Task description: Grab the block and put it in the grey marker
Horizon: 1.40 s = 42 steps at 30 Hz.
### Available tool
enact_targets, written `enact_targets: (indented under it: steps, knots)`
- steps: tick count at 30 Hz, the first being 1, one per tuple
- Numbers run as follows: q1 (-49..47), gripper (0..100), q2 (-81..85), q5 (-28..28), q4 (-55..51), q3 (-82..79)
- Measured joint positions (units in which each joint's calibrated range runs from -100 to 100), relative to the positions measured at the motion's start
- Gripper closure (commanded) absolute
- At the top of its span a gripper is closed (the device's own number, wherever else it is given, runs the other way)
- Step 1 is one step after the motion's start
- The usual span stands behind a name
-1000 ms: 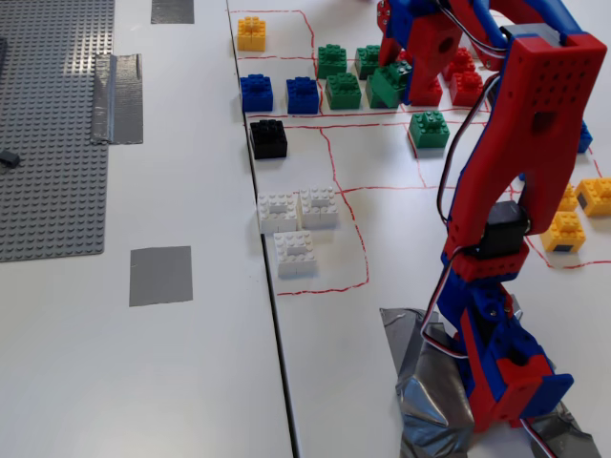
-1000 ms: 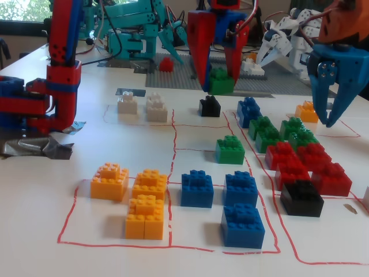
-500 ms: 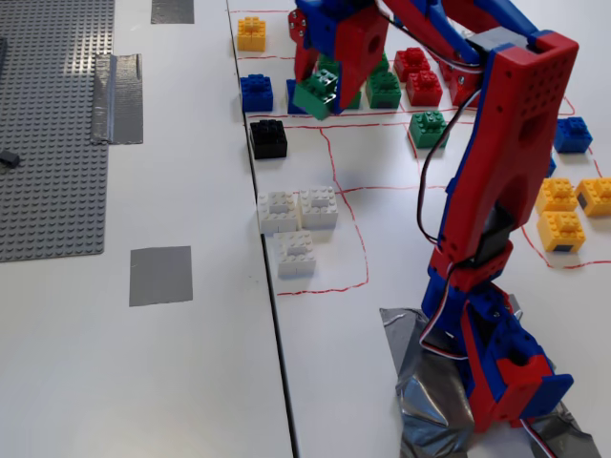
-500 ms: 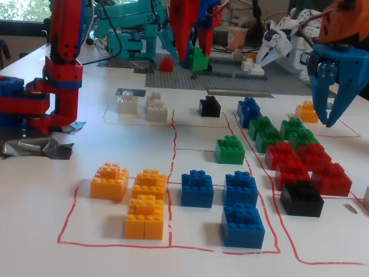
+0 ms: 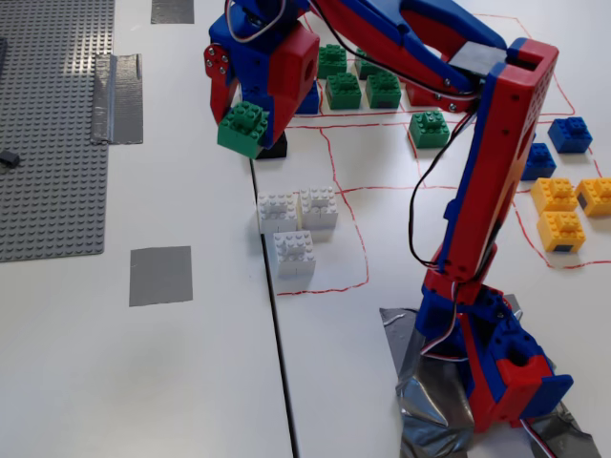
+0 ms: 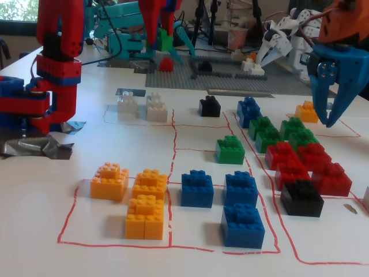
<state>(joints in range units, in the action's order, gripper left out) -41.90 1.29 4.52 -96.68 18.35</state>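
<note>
Above table, end effector [image 5: 250, 124] gripping block [image 5: 244, 128]

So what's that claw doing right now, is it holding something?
Gripper: shut on the green brick, lifted above the table; the grey tape square is still bare.

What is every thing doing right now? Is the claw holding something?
gripper, shut on the green block
green block, held up off the table
grey marker, flat on the table, nothing on it
white bricks, three resting together on the table
</note>
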Motion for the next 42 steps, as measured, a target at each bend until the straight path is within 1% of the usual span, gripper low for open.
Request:
enact_targets:
  steps: [2, 9, 14, 18, 31, 35, 42]
  knots:
    - [-1.98, 100, 0.00, -0.29, 0.00, -0.09]
    - [-8.64, 100, 0.00, -4.10, 1.94, -4.90]
    - [-12.29, 100, -1.17, -5.52, 4.94, -5.18]
    - [-12.07, 100, -4.84, -5.81, 8.01, -5.18]
    - [-12.00, 100, -13.27, -7.33, 13.03, -5.18]
    - [-12.00, 100, -16.77, -7.33, 13.19, -4.63]
    - [-12.00, 100, -22.03, -8.01, 13.27, 1.18]
